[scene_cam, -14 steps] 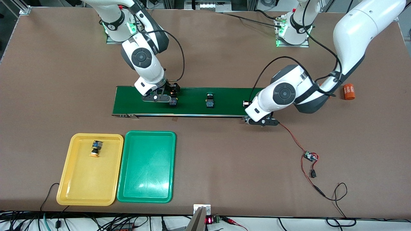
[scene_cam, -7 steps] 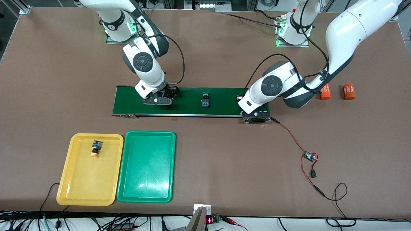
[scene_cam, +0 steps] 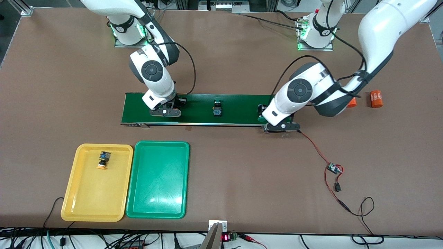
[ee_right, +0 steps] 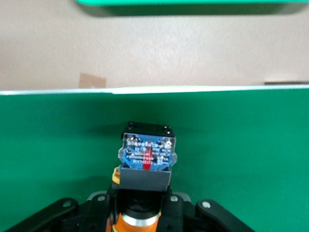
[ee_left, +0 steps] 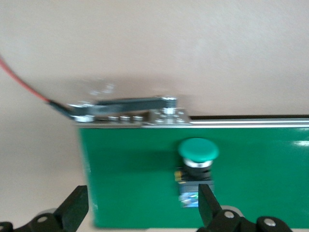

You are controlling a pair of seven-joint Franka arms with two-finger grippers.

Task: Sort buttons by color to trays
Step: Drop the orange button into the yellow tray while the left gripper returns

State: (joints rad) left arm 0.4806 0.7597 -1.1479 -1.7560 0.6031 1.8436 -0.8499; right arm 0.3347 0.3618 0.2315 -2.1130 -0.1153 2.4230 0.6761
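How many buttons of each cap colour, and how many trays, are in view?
Yellow-orange-capped buttons: 2 (one in the yellow tray, one held by the shut right gripper on the conveyor belt)
Green-capped buttons: 2 (one mid-belt, one below the open left gripper)
Trays: 2 (yellow tray, green tray)
Total: 6

We see two glossy white arms with dark grey joint caps, black cables looped along them, green lights at their bases, and black fingers (ee_left: 75, 210).
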